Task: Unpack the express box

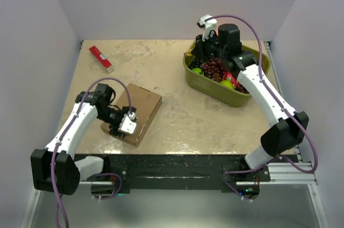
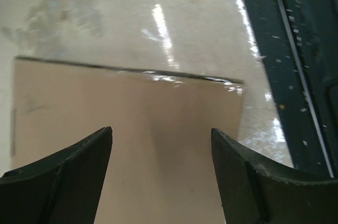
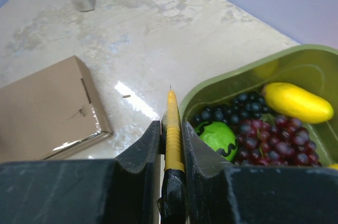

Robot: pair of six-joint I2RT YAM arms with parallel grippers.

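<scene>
The express box (image 1: 137,111) is a flat brown cardboard mailer lying shut on the table at the left. It fills the lower left wrist view (image 2: 132,145) and shows at the left of the right wrist view (image 3: 47,108). My left gripper (image 1: 124,126) is open just above the box's near end, its fingers (image 2: 68,171) spread over the lid, not touching it. My right gripper (image 1: 204,29) is at the far right, above the olive-green tub, shut on a thin yellow cutter (image 3: 172,129) with a black-taped handle and a fine tip pointing forward.
An olive-green tub (image 1: 215,85) holds dark grapes (image 1: 214,68), a green fruit (image 3: 216,138) and a yellow fruit (image 3: 296,102). A red and silver packet (image 1: 101,58) lies at the far left. The black base rail (image 1: 177,166) runs along the near edge.
</scene>
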